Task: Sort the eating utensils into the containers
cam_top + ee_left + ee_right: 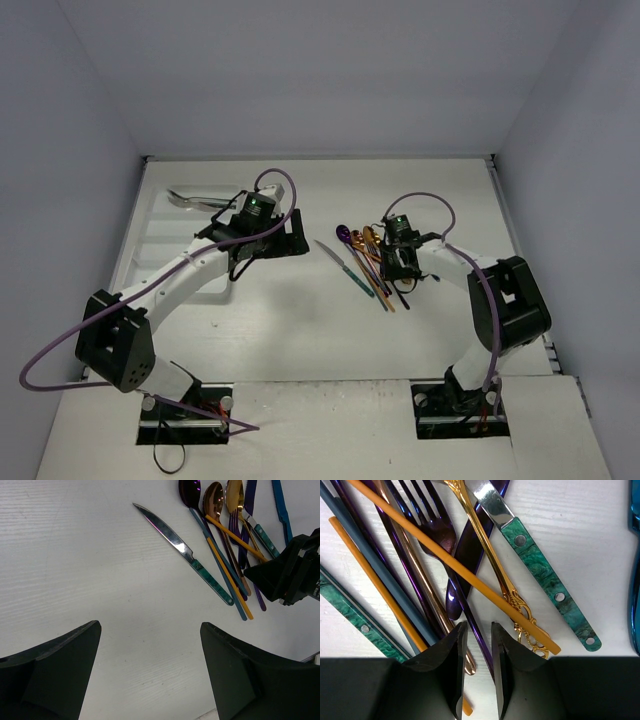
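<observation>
Right pincer (477, 630) is down in the eating utensils (372, 262), lined up on one purple handle (468, 617)!
Its jaws sit a sliver apart, straddling that handle, not clamped; narrow, I judge, so neighbours stay out. My left pincer (149, 626) hangs wide open over bare tabletop (75, 555), beside the white tray (150, 235), where silver cutlery (190, 199) lies. I count three spoon bowls (190, 490), two green-handled knives (180, 550), one fork (432, 525); the rest is too tangled.

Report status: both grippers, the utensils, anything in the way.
Left gripper open, empty, above table. Right gripper nearly shut astride a purple handle; grip unclear. Utensils piled outside tray, handles crossed.
</observation>
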Robot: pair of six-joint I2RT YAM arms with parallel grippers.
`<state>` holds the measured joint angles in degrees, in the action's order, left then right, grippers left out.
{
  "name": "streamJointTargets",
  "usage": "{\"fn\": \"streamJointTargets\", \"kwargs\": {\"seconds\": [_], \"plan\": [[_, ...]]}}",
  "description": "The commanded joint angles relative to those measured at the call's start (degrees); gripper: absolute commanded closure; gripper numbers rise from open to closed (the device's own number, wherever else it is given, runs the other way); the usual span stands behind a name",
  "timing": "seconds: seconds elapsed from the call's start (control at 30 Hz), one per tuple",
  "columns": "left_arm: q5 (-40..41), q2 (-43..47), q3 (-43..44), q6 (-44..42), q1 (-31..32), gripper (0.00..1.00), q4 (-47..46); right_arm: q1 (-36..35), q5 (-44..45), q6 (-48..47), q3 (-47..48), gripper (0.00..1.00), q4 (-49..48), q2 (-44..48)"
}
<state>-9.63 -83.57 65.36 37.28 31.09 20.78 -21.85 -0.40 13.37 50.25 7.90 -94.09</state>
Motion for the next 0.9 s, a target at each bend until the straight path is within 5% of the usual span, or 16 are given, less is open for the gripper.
{"fn": "streamJointTargets", "kwargs": {"seconds": [0.0,0.1,0.3,0.6,0.87], "plan": [[-0.1,1.6,2.0,0.6,0.3,0.21,-2.4,-0.5,-0.1,-0.8,2.4,0.76,0.0,-2.0],[-0.2,1.6,2.0,0.6,0.4,0.21,-2.3,-0.5,-0.7,-0.9,2.6,0.77,-0.1,-3.2],[-0.4,1.4,2.2,0.5,0.4,0.21,-2.3,-0.5,1.0,-0.6,4.3,1.00,0.0,-4.0],[-1.2,0.5,4.5,-0.2,0.4,0.21,-2.6,-0.5,0.7,-0.9,12.6,1.00,0.4,-2.2],[-3.4,-0.3,6.5,0.2,0.4,0.21,-2.6,-0.6,-9.1,-0.2,14.2,1.00,2.7,3.0]]}}
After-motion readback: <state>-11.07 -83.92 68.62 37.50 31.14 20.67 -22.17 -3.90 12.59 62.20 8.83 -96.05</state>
